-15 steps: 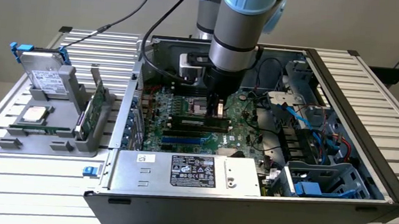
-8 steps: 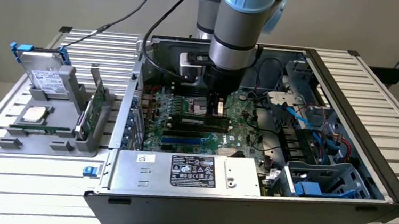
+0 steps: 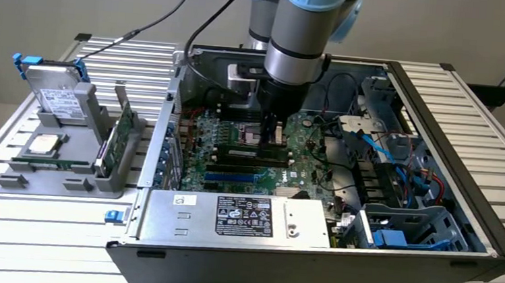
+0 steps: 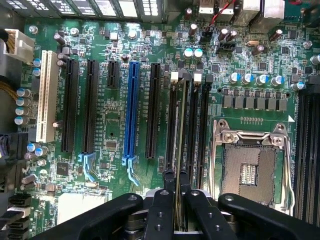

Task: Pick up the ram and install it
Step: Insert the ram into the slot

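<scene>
Fingers (image 4: 168, 182) of the black gripper (image 4: 176, 176) are closed narrowly on the ram (image 4: 181, 125), a long, thin green circuit-board stick seen edge-on, with one finger on each face of its near end. The ram runs in line with the row of black memory slots (image 4: 200, 125); whether it is seated in one I cannot tell. Just beside those slots sits the square silver processor socket (image 4: 248, 167), and on their other side a long blue expansion slot (image 4: 132, 110), all on the green motherboard (image 4: 112, 112). In the exterior view the gripper (image 3: 274, 133) hangs at mid-frame inside the open black computer case (image 3: 466, 172), under the grey-and-blue arm (image 3: 302, 30). At the exterior view's left, well apart, a grey tray (image 3: 46, 179) holds a boxy silver hard drive with blue rails (image 3: 58, 96) and a taller green expansion card (image 3: 119, 138).
</scene>
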Motion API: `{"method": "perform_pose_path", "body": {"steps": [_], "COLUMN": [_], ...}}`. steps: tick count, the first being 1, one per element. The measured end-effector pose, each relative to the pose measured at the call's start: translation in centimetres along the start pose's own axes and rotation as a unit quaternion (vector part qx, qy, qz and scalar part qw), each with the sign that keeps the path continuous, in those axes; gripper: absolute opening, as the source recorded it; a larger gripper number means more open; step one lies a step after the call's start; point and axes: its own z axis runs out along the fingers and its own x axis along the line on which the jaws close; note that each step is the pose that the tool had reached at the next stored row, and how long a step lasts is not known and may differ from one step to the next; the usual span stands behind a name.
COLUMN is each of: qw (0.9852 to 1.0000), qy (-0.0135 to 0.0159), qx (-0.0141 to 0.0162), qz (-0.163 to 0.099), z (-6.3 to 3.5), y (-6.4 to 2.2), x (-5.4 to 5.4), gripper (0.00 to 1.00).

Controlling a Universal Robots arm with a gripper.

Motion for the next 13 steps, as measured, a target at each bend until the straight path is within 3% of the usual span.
{"method": "perform_pose_path", "body": {"steps": [3, 6, 11, 13], "qw": [1.0, 0.9999, 0.9998, 0.9998], "qy": [0.0092, 0.0157, 0.0199, 0.0203], "qx": [-0.0023, -0.0032, -0.0032, -0.0007], "qz": [-0.002, -0.003, -0.004, -0.003], "z": [-0.03, -0.27, -0.99, -0.99], "y": [0.0, 0.01, 0.1, 0.18], "x": [-0.2, -0.36, -0.58, -0.62], "gripper": [0.14, 0.14, 0.14, 0.14]}}
